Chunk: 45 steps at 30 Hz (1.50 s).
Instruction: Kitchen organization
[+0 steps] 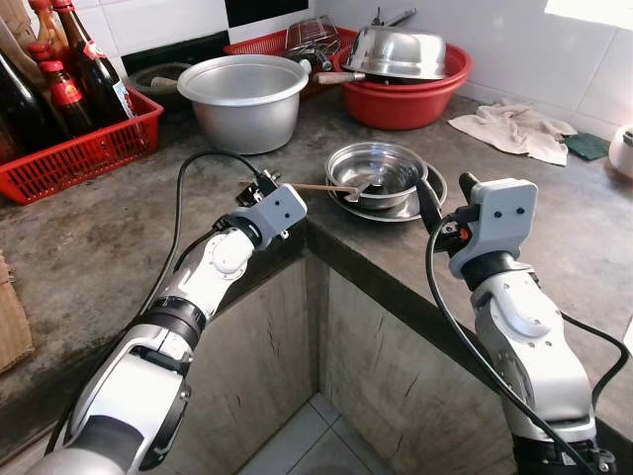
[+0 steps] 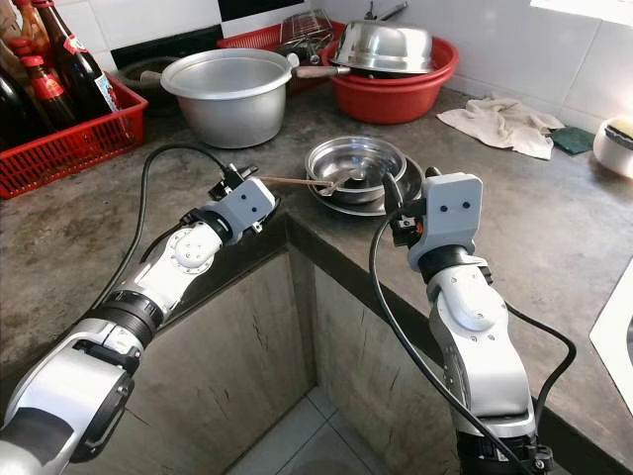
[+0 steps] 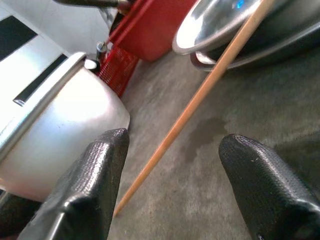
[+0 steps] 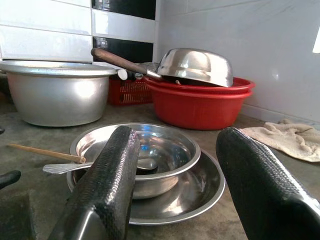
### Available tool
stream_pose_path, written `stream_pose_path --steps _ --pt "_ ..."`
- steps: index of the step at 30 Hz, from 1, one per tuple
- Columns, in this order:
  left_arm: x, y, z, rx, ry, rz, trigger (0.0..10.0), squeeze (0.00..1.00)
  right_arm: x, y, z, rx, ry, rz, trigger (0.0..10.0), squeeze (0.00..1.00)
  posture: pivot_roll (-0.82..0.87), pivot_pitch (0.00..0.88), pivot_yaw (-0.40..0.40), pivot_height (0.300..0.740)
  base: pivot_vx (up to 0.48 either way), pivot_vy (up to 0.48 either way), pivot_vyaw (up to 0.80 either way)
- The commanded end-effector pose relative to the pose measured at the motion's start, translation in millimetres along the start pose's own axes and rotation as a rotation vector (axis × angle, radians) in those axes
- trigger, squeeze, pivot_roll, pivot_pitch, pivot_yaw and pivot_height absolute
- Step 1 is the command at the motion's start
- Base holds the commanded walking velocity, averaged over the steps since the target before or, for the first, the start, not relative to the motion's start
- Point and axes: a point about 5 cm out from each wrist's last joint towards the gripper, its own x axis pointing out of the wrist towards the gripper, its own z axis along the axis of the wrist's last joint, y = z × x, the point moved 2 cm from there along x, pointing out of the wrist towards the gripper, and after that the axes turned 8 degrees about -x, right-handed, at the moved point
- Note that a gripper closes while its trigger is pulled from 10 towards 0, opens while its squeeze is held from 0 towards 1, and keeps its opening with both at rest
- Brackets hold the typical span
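Wooden chopstick (image 1: 315, 187) rests on the steel bowl's (image 1: 381, 170) rim, thin end jutting left of it. I have the left gripper (image 3: 170, 175) at that end, jaws apart, nothing held. Right gripper (image 4: 175, 185), jaws apart, waits before the bowl. Step in hand: grasping; next, close squarely.

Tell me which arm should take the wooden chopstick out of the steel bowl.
Left. The open left tool already straddles the thin wooden chopstick at its free end. The right tool, also open, faces the shiny steel bowl from the other side.
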Motion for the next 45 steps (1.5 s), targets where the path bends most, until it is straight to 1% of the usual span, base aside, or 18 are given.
stream_pose_path --steps 1,18,24,39,45 --pt "3.0 3.5 4.6 0.022 -0.013 0.004 10.0 0.00 0.0 -4.6 5.2 0.002 -0.019 -0.015 10.0 0.00 0.04 0.132 -0.008 0.740 0.000 0.000 0.00" --pt "11.7 7.8 6.8 0.048 0.029 0.008 10.0 0.00 -1.6 -8.7 14.2 -0.005 -0.033 -0.025 10.0 0.00 0.02 0.164 0.002 0.740 0.000 0.000 0.00" --pt "13.7 6.2 7.9 0.052 0.038 0.005 10.0 0.00 -2.4 -11.5 16.0 -0.010 -0.035 -0.032 10.0 0.00 0.01 0.167 0.004 0.740 0.000 0.000 0.00" --pt "12.7 4.6 2.0 0.087 0.067 0.012 10.0 0.00 -4.4 -14.4 21.1 -0.017 -0.040 -0.042 10.0 0.00 0.00 0.177 0.016 0.740 0.000 0.000 0.00" --pt "14.0 9.4 4.1 0.105 0.069 0.029 10.0 0.00 -6.8 -14.7 27.1 -0.009 -0.055 -0.047 10.0 0.00 -0.01 0.197 0.021 0.740 0.000 0.000 0.00"
